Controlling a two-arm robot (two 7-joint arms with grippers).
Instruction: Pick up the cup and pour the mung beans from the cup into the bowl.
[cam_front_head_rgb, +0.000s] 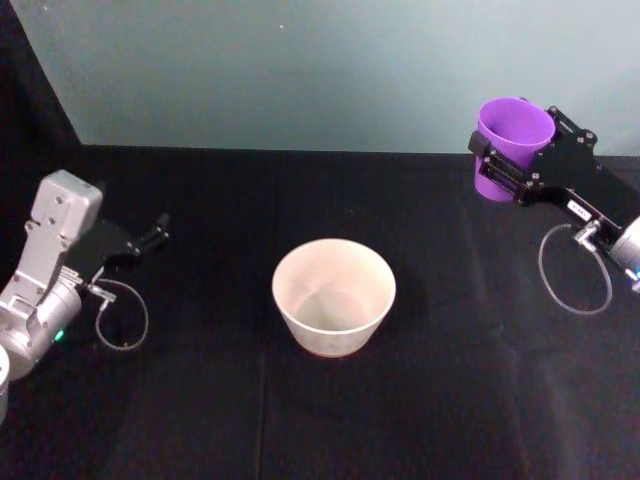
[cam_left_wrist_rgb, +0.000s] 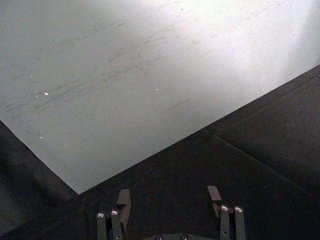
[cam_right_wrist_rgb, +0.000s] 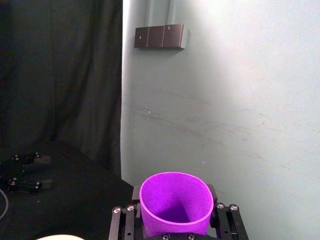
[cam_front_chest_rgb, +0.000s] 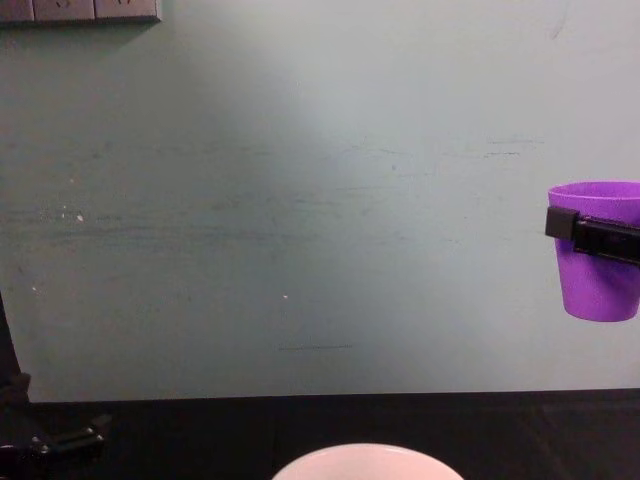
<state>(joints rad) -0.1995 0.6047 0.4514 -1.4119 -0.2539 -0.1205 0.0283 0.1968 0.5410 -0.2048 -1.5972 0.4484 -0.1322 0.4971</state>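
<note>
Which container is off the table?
The purple cup, gripped upright in the right tool above the table; the pale bowl sits on it; left tool rests open at left.

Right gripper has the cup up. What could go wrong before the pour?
The cup, upright in the right gripper, hangs off to the right of the bowl; tipping early would likely spill onto the black cloth. The grip is on a smooth tapered wall, so the cup may slip when tilted. The left gripper sits parked, open, far left.
</note>
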